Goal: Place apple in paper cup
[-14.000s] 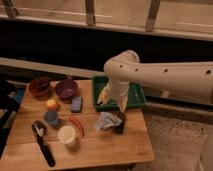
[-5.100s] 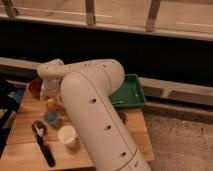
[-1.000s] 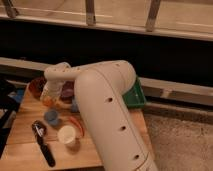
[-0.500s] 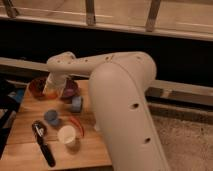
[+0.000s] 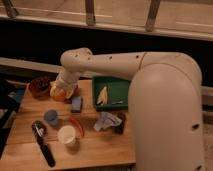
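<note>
My gripper (image 5: 61,89) hangs over the back left of the wooden table (image 5: 100,150), at the end of the big white arm that reaches in from the right. It is shut on the apple (image 5: 57,93), an orange-yellow round fruit held well above the table. The paper cup (image 5: 66,135), cream-white and upright, stands near the table's front, below and slightly right of the gripper. The cup looks empty.
A brown bowl (image 5: 38,86) sits left of the gripper. A blue sponge (image 5: 76,103), a small blue cup (image 5: 51,117) and a red curved item (image 5: 78,126) lie between gripper and paper cup. A green tray (image 5: 120,85), a crumpled wrapper (image 5: 106,121) and a black tool (image 5: 43,143) are also there.
The arm has swung so that more of it shows on the right. The gripper with the apple has moved up and a little to the right.
</note>
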`<state>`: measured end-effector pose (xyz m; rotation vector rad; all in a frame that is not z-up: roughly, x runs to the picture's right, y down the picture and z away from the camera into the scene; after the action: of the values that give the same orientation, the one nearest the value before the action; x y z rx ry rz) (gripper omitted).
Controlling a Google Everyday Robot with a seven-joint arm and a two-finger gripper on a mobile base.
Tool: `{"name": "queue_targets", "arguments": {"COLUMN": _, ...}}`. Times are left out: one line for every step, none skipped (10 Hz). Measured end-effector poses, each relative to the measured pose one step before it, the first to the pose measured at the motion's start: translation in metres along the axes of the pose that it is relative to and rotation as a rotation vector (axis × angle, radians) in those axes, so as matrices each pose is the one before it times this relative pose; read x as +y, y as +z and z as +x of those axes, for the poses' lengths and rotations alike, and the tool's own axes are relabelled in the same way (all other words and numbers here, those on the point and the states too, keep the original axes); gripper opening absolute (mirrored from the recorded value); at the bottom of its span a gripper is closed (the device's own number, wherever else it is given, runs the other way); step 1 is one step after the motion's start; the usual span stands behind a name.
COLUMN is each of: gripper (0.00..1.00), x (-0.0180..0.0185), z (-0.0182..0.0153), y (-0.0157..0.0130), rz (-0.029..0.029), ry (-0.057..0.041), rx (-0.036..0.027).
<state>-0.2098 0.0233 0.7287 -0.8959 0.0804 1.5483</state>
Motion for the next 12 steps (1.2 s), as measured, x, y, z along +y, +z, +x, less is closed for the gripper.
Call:
{"name": "queue_targets", "arguments": {"gripper": 0.0, "x": -0.00229, "z": 0.01553, "y": -0.00752, "rz": 0.0025, "ry": -0.0232, "rx": 0.02277}}
{"name": "queue_targets", "arguments": {"gripper": 0.0, "x": -0.00314, "z": 0.01095, "y": -0.00294, "rz": 0.00777, "ry": -0.01038, "rx": 0.01703}}
{"name": "queue_targets", "arguments": {"gripper": 0.0, "x": -0.00023, "z": 0.01224, "y": -0.0021, "rz": 0.00728, "ry": -0.01213, "rx": 0.01621}}
{"name": "queue_targets", "arguments": {"gripper": 0.0, "x": -0.00151, "z": 0.01481, "y": -0.00115, "rz": 0.01207, "ry": -0.01024, "rx": 0.0169}}
{"name": "queue_targets", "arguments": {"gripper": 0.0, "x": -0.00125, "z": 0.0085, "y": -0.00067, "rz": 0.00781, "ry": -0.00198, "rx": 0.0096}}
{"name": "queue_targets", "arguments": {"gripper": 0.0, "x": -0.00211, "z": 0.01047, "y": 0.0007, "rz": 0.01065, "ry": 0.00399, "rx": 0.0124}}
{"name": "queue_targets", "arguments": {"gripper": 0.0, "x": 0.00084, "z": 0.01071, "y": 0.00239, "rz": 0.00771, "ry": -0.00078, "rx": 0.01289}}
{"name": "queue_targets", "arguments": {"gripper": 0.0, "x": 0.00169, "z": 0.01158, "y": 0.00223, "rz": 0.00441, "ry": -0.00091, "rx": 0.00723}}
{"name": "queue_targets", "arguments": {"gripper": 0.0, "x": 0.00026, "z": 0.00844, "y": 0.00069, "rz": 0.00164, "ry": 0.0048, "rx": -0.00017}}
{"name": "queue_targets", "arguments": {"gripper": 0.0, "x": 0.00151, "z": 0.01105, "y": 0.00108, "rz": -0.00183, "ry": 0.00069, "rx": 0.00475}}
{"name": "queue_targets", "arguments": {"gripper": 0.0, "x": 0.00294, "z": 0.00592, "y": 0.00247, "rz": -0.00136, "ry": -0.00573, "rx": 0.009}}
{"name": "queue_targets", "arguments": {"gripper": 0.0, "x": 0.00168, "z": 0.00033, "y": 0.00053, "rz": -0.00143, "ry": -0.00275, "rx": 0.00107}}
